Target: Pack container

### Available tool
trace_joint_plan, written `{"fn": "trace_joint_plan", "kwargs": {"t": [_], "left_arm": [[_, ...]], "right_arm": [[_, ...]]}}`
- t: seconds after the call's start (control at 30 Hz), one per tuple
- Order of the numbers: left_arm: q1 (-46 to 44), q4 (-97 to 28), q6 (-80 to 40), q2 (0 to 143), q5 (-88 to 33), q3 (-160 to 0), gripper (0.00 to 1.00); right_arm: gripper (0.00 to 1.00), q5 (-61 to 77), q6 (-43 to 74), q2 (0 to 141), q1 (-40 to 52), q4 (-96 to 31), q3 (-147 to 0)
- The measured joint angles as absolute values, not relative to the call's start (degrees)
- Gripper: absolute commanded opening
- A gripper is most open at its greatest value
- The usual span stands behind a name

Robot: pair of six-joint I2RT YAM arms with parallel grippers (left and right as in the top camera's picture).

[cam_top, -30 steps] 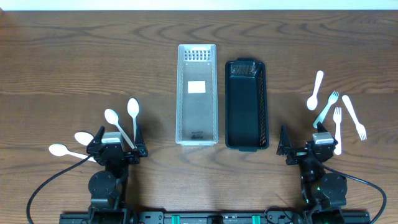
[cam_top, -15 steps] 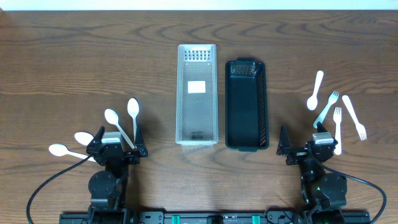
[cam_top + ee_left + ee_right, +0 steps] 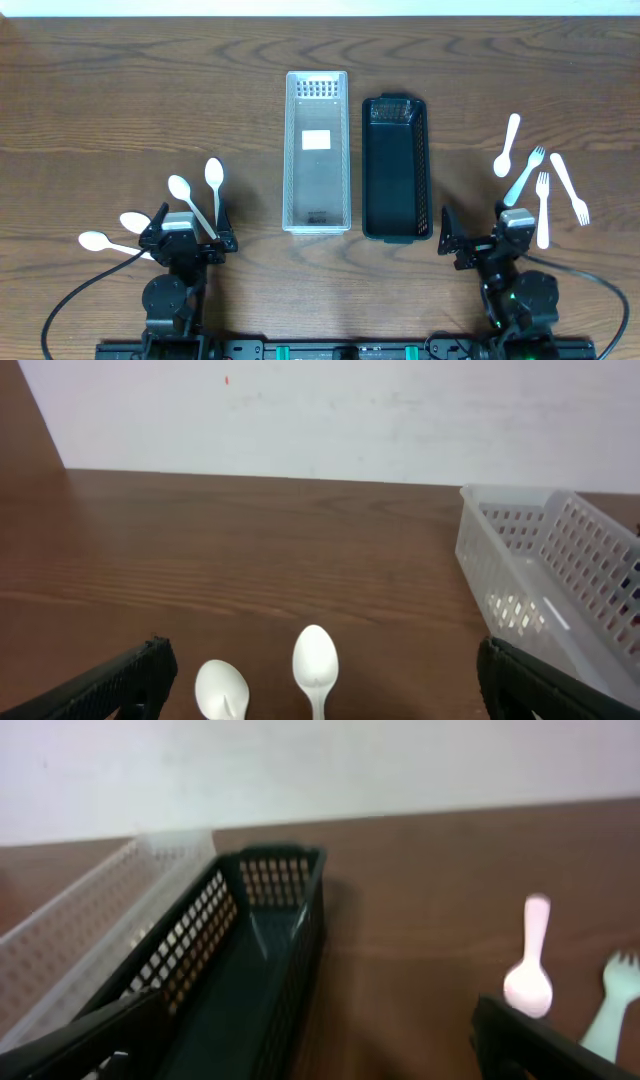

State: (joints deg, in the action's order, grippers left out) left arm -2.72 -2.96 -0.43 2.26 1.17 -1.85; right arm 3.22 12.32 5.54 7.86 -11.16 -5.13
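You had two long, narrow containers side by side at the centre of the overhead frame. The clear basket point(image 3: 317, 150) was translucent plastic with perforated walls and a white label on its floor. Just to its right, the black basket point(image 3: 395, 170) was a little shorter, with slotted mesh sides and a glossy bottom. Both sat lengthwise, well apart from the cutlery.

You had eight pieces of plastic cutlery: five spoons and three forks. The four left spoons point(image 3: 215, 173) fanned out at the lower left, some handles running under the arm there. At the right edge the lone spoon point(image 3: 510, 140) lay beside the three forks point(image 3: 543, 200), tines pointing various ways. Everything rested on the dark, wood-grain table point(image 3: 120, 100).

Your left gripper point(image 3: 190, 218) was spread wide and held nothing. Your right gripper point(image 3: 472, 228) was likewise released, its black fingers parted at the lower corners of its wrist view.
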Motion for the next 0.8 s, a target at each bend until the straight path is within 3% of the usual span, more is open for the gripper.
{"fn": "trace_joint_plan", "kwargs": {"t": [0.3,0.6,0.8], "left_arm": [[-2.72,-20.91,-4.27,6.94,0.78,-14.48,0.98],[-2.72,-35.53,-4.71,27.86,0.60,-38.98,0.98],[-2.72,-40.34,-4.71,40.71,0.38,-46.24,0.98]], "right_arm": [[0.99,2.50,11.40,30.33,6.09,-25.32,-30.37],[0.99,4.49,8.88,66.13,-1.74,-52.82,-65.76],[0.99,4.73,6.17,81.21,-4.12,-58.26,-79.94]]}}
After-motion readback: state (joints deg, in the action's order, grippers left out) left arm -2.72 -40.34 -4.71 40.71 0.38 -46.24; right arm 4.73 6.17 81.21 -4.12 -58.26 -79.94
